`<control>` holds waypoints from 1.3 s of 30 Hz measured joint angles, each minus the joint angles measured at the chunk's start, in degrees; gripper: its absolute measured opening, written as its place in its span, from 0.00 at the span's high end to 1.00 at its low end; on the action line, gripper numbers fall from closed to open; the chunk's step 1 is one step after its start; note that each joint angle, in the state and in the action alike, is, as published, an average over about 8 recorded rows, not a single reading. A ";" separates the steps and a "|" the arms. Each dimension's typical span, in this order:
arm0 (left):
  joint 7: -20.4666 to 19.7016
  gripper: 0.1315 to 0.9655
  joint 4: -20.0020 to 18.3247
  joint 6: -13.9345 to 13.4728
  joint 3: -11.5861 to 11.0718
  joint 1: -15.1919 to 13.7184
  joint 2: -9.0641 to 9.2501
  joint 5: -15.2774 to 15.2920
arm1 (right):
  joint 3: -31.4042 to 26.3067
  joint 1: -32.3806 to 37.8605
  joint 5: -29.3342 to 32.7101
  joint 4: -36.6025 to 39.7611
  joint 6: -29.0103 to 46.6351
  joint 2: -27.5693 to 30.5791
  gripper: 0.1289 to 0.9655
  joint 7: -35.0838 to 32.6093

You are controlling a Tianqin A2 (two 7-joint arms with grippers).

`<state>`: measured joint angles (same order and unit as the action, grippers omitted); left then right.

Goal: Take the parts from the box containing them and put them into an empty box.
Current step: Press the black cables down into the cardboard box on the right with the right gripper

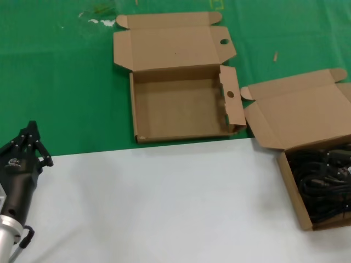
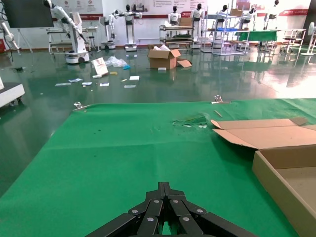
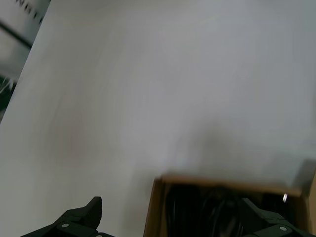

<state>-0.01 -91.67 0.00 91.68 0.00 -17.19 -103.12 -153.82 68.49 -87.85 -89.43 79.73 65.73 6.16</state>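
The empty box [image 1: 143,109], wide and shallow with round holes in its flaps, lies open on the green mat at the centre back; its wall shows in the left wrist view [image 2: 284,190]. The box holding the parts [image 1: 289,181] stands open at the right edge of the white surface, full of black cords [image 1: 323,175]. My left gripper [image 1: 30,134] is shut and empty at the lower left, tips [image 2: 164,186] pointing over the mat. My right gripper [image 3: 173,219] is partly in the head view, at the right edge; it is open wide, above that box's near wall [image 3: 153,207] and the cords [image 3: 217,207].
The green mat [image 1: 60,82] covers the back of the table and the white surface [image 1: 153,203] the front. Small scraps [image 1: 96,19] lie on the mat at the back left. Beyond the table is a lab floor with other robots [image 2: 74,29].
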 joint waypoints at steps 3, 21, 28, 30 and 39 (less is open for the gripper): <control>0.00 0.99 0.00 0.00 0.00 0.00 0.00 0.00 | 2.87 -1.00 3.49 1.67 3.43 -1.44 0.01 -0.73; 0.00 0.99 0.00 0.00 0.00 0.00 0.00 0.00 | 17.24 -11.12 14.91 11.17 3.43 -7.63 0.20 2.75; 0.00 0.99 0.00 0.00 0.00 0.00 0.00 0.00 | 21.02 -13.34 17.08 14.60 1.66 -9.67 0.35 0.93; 0.00 0.99 0.00 0.00 0.00 0.00 0.00 0.00 | 21.90 -13.75 17.63 15.64 1.07 -10.24 0.41 0.09; 0.00 0.99 0.00 0.00 0.00 0.00 0.00 0.00 | 25.28 -15.35 19.36 19.14 -0.70 -12.35 0.56 -3.12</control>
<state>-0.01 -91.67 0.00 91.68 0.00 -17.19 -103.12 -128.54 53.14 -68.49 -70.29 79.03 53.38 3.04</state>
